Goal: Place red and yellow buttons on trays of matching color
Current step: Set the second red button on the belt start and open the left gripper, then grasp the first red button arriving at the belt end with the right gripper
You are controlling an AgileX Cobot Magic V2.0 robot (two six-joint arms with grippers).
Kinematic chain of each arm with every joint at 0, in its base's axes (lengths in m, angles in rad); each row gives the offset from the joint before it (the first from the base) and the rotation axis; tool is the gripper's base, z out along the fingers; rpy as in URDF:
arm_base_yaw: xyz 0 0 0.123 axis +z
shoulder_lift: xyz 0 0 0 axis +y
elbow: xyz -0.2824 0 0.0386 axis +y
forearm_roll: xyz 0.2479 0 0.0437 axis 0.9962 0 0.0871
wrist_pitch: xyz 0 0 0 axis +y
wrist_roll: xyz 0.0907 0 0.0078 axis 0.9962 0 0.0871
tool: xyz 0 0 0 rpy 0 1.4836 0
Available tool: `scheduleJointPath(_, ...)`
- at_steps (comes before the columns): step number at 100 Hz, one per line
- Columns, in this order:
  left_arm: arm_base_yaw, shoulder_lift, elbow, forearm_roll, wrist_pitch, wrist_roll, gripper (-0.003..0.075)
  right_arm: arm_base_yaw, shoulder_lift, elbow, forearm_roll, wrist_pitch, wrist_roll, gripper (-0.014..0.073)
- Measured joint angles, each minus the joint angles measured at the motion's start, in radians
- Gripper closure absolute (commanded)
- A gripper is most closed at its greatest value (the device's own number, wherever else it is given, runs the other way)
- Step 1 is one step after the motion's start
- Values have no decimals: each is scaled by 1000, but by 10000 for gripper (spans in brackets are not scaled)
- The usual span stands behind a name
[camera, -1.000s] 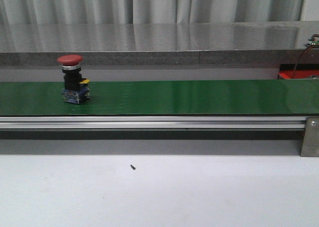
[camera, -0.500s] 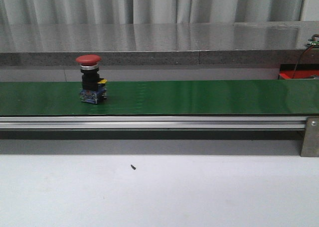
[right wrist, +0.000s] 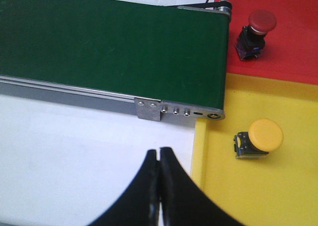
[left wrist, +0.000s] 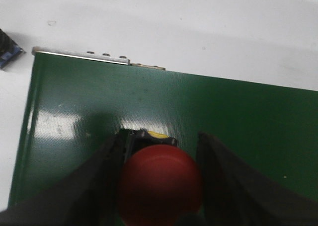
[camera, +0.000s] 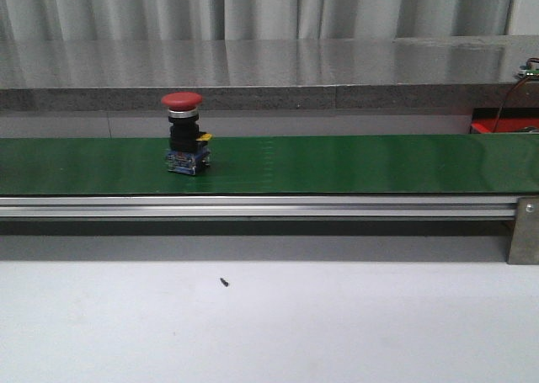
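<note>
A red button (camera: 183,135) stands upright on the green conveyor belt (camera: 354,164), left of the middle, with no gripper near it in the front view. In the left wrist view my left gripper (left wrist: 158,136) hangs over the belt's end, its fingers against both sides of another red button (left wrist: 160,186). My right gripper (right wrist: 159,150) is shut and empty over the white table, beside the yellow tray (right wrist: 258,201). That tray holds a yellow button (right wrist: 263,136). The red tray (right wrist: 298,57) behind it holds a red button (right wrist: 256,27).
The belt's aluminium rail (camera: 253,206) runs along its front edge, with a bracket (right wrist: 149,108) near the trays. A small black speck (camera: 225,281) lies on the white table. A dark object (left wrist: 7,49) sits off the belt's end. A grey ledge (camera: 269,63) runs behind.
The red button on the belt has travelled to the right, from the far left toward the middle. Nothing else in the front view has moved.
</note>
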Motion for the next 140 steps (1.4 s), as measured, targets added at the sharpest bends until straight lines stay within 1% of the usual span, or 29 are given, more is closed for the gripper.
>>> scheduleJointPath(27,-9,0,57,9,-22,0,530,0,0,0,0,0,0,662)
scheduleJointPath(37,-9,0,77,14,-28,0,513,0,0,0,0,0,0,662)
scheduleJointPath(44,-9,0,81,16,-28,6,457,0,0,0,0,0,0,662)
scheduleJointPath(51,-9,0,83,17,-29,11,362,0,0,0,0,0,0,662)
scheduleJointPath(56,-9,0,83,18,-30,18,273,0,0,0,0,0,0,662)
scheduleJointPath(63,-9,0,83,18,-30,32,181,0,0,0,0,0,0,662)
scheduleJointPath(70,-9,0,83,18,-33,38,129,0,0,0,0,0,0,662)
scheduleJointPath(75,-9,0,83,18,-35,40,118,0,0,0,0,0,0,662)
scheduleJointPath(91,-9,-12,83,10,-55,52,118,0,0,0,0,0,0,662)
scheduleJointPath(107,-9,-82,83,-38,-70,102,119,0,0,0,0,0,0,662)
scheduleJointPath(125,-9,-223,99,-75,-81,153,120,0,0,0,0,0,0,662)
scheduleJointPath(140,-9,-384,190,-129,-117,239,120,0,0,0,0,0,0,662)
